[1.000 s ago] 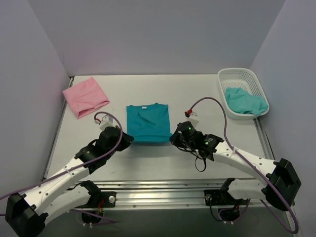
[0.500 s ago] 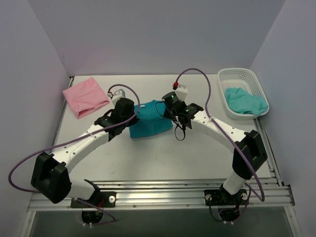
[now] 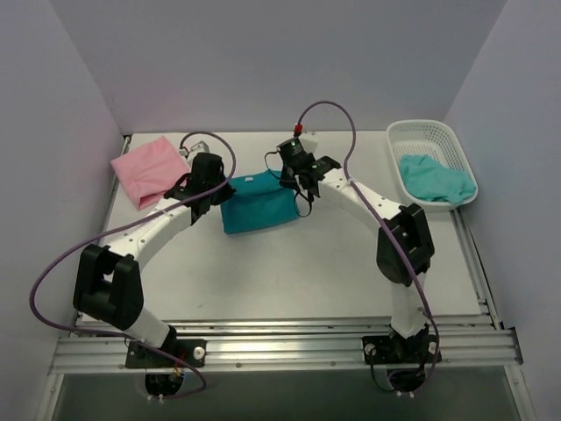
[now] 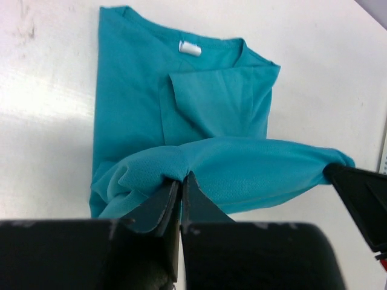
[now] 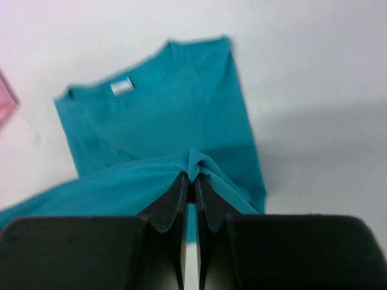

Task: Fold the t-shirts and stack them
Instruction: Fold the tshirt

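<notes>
The deep teal t-shirt (image 3: 257,207) lies mid-table, collar and white label at the far side. Its near hem is lifted and stretched between both grippers, over the rest of the shirt. My left gripper (image 3: 216,188) is shut on the hem's left corner; in the left wrist view the fingertips (image 4: 181,179) pinch bunched teal cloth (image 4: 205,109). My right gripper (image 3: 294,181) is shut on the right corner, with a pleat of cloth (image 5: 163,121) caught at its tips (image 5: 194,176). The pale pink t-shirt (image 3: 151,171) lies folded at the far left. The aqua-green t-shirt (image 3: 436,180) sits crumpled in the basket.
The white lattice basket (image 3: 421,129) stands at the far right corner. Grey walls close in the table on the left, back and right. Purple cables loop over both arms. Bare white tabletop (image 3: 280,272) stretches in front of the teal shirt.
Both arms have reached away from the near edge, carrying the teal shirt's near hem up and toward the collar. The shirt now looks shorter, doubled over. Both grippers stayed shut.
</notes>
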